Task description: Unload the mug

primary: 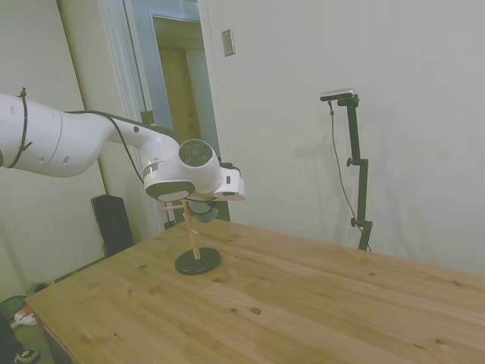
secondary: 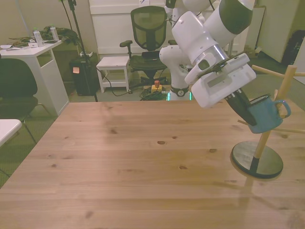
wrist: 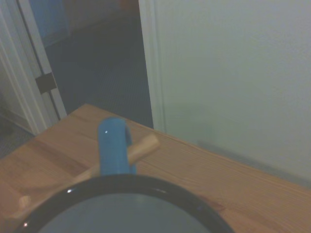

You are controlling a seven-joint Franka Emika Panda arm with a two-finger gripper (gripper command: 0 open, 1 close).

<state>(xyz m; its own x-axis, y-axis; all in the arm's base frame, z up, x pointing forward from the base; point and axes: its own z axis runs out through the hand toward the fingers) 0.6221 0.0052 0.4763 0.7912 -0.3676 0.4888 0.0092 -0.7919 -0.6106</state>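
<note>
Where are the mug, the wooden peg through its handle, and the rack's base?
mug (secondary: 263, 113): front view, blue side wall.
wooden peg (wrist: 144, 147): wrist view, its free end.
rack's base (secondary: 257, 161): front view, dark round top.

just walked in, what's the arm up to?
The white arm has its tool at the blue mug, which hangs by its handle on a peg of the wooden mug tree near the table's edge on the front view's right. The wrist view shows the peg through the handle, so the mug isn't off yet. Whether the tool has gripped it is unclear.
</note>
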